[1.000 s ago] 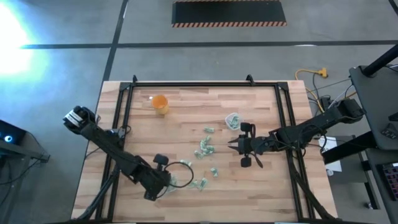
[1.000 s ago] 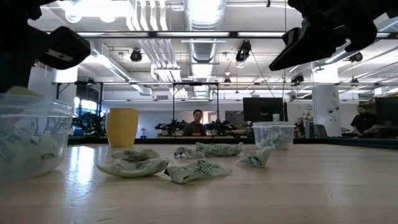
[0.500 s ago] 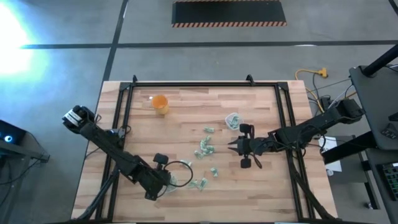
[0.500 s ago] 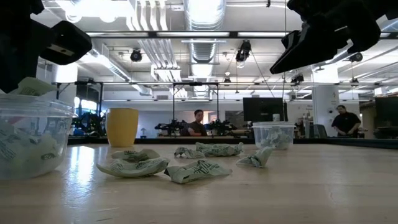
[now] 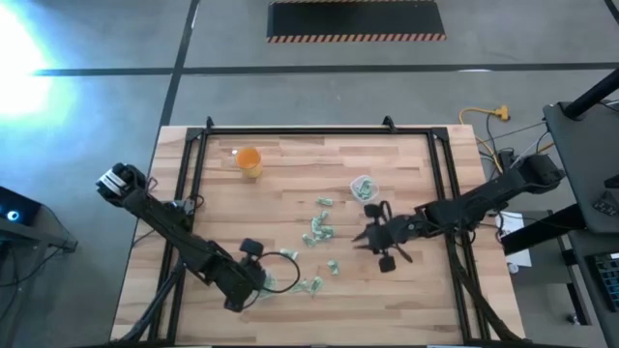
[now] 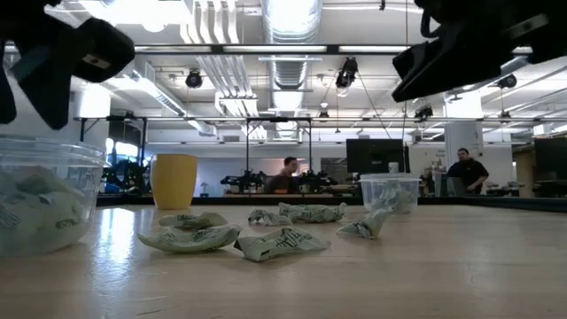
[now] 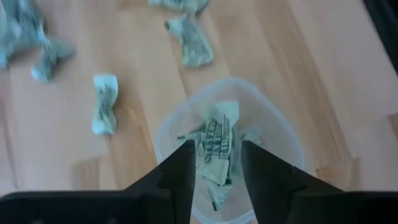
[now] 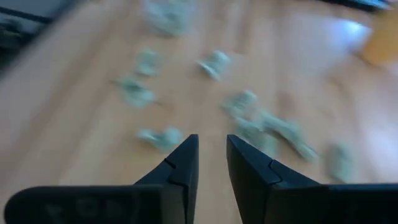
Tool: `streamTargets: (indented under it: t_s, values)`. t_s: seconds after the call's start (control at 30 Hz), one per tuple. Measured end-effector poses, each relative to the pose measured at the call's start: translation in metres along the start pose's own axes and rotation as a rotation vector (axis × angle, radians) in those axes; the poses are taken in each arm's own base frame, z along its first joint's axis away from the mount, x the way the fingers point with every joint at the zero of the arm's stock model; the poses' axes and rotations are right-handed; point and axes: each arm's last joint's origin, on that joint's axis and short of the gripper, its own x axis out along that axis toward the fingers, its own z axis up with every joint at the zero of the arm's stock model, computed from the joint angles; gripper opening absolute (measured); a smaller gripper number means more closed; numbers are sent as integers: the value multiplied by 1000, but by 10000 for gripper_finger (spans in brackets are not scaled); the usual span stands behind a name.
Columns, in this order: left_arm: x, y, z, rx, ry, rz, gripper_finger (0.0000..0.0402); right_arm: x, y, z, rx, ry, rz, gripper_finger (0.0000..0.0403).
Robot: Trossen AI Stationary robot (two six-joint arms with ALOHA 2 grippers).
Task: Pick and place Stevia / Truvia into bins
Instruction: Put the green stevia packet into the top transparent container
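Pale wooden plank tabletop (image 5: pixel 290 184) with a black metal frame. Crumpled pale green and white paper sachets (image 5: pixel 317 230) scattered mid-table, creased and twisted, a few more (image 7: pixel 104 112) lying just beside the near clear plastic cup (image 7: pixel 230 149). Translucent, thin-walled and round, that cup, stuffed with wrinkled sachets. Left gripper (image 7: pixel 216 177) right above its rim, dark fingers parted a little, nothing between them. Second clear round cup (image 5: pixel 363 187) near the right arm, also holding sachets. Right gripper (image 5: pixel 366 237) just beside the pile, over bare wood, fingers a narrow gap apart and empty. Opaque orange cup (image 5: pixel 250 160) standing well apart at the far side
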Motion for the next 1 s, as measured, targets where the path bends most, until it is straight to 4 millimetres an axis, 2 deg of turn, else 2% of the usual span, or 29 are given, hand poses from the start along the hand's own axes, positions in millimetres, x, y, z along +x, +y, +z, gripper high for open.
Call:
streamTargets:
  t_s: [0.1, 0.23, 0.37, 0.5, 0.57, 0.7, 1.0]
  values:
    - [-10, 2, 7, 83, -38, 1, 116, 17, 4, -5, -45, -24, 70, 68]
    - [-33, 9, 16, 144, -138, 57, 116, 43, 8, -15, -66, 25, 87, 69]
    - [-59, 18, 18, 163, -238, 160, 116, 64, 14, -22, -48, 89, 187, 77]
    - [-77, 28, 14, 137, -314, 308, 116, 80, 17, -24, -38, 126, 205, 85]
    - [-81, 32, 10, 119, -339, 361, 116, 87, 18, -22, -49, 132, 204, 89]
    - [-75, 34, 0, 110, -356, 368, 116, 95, 19, -20, -77, 134, 207, 98]
    - [-71, 35, -5, 113, -350, 369, 116, 96, 20, -20, -74, 142, 208, 136]
